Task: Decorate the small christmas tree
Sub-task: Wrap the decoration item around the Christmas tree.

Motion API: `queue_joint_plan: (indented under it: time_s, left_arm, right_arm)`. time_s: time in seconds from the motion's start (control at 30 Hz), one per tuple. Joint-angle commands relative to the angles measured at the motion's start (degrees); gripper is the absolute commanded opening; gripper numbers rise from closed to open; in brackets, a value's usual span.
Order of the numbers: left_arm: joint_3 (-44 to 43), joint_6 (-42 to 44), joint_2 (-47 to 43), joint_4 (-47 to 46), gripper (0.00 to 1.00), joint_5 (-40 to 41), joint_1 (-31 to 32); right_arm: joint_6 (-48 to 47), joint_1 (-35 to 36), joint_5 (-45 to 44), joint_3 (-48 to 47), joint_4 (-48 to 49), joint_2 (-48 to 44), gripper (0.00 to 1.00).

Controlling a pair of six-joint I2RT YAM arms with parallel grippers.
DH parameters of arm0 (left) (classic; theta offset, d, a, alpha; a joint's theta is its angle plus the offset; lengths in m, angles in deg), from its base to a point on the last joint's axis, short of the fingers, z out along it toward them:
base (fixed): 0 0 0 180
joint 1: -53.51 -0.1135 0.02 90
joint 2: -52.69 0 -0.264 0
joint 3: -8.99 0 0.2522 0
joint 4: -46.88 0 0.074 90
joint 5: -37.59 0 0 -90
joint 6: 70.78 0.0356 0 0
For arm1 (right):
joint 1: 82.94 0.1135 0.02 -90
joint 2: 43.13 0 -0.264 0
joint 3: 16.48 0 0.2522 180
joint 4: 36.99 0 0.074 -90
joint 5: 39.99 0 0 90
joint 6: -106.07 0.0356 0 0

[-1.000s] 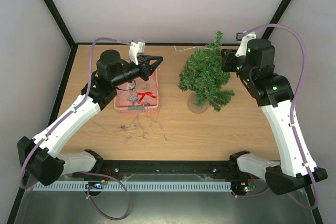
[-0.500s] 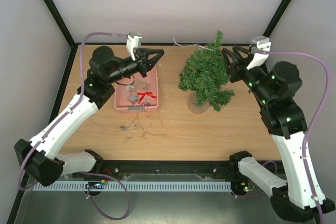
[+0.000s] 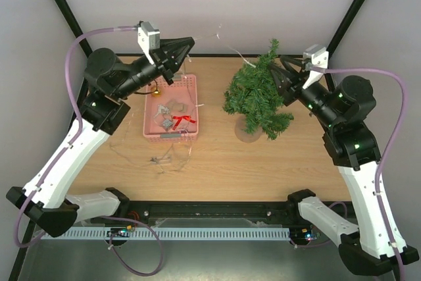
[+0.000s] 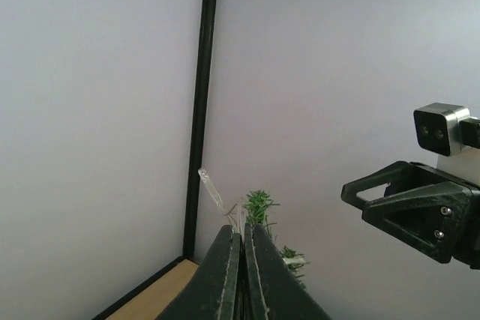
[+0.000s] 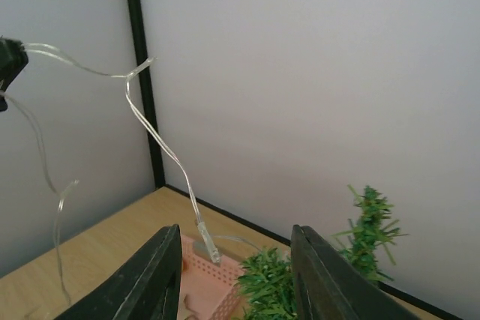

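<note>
Moved: your left gripper [image 3: 186,44] rose toward the upper left of the top view, and your right gripper [image 5: 234,239] parted its fingers.
Left fingers: pinched closed on the light string [image 5: 172,161], which you held high, likely to drape it.
Right fingers: apart and empty, beside the upper branches.
Tree: the small christmas tree [image 3: 256,97] stood right of centre, beside the pink basket [image 3: 170,136].
Unclear: you couldn't tell whether the string touched the branches.
</note>
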Motion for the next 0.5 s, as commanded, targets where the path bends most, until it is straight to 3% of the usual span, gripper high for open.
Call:
queue_joint_plan:
  time_s: [0.0, 0.3, 0.47]
  left_arm:
    - [-1.81, 5.32, -2.81, 3.72, 0.02, 0.92, -0.38]
    - [-1.0, 7.03, -7.54, 5.56, 0.02, 0.39, -0.31]
    - [-1.52, 6.96, -7.66, 5.0, 0.02, -0.56, -0.31]
  right_arm:
    - [-2.47, -0.13, 7.8, 1.06, 2.11, 0.65, 0.39]
    - [-14.04, 0.06, 17.68, 6.94, 4.87, 0.75, 0.4]
    - [-21.06, 0.3, 15.53, 10.69, 9.08, 0.66, 0.43]
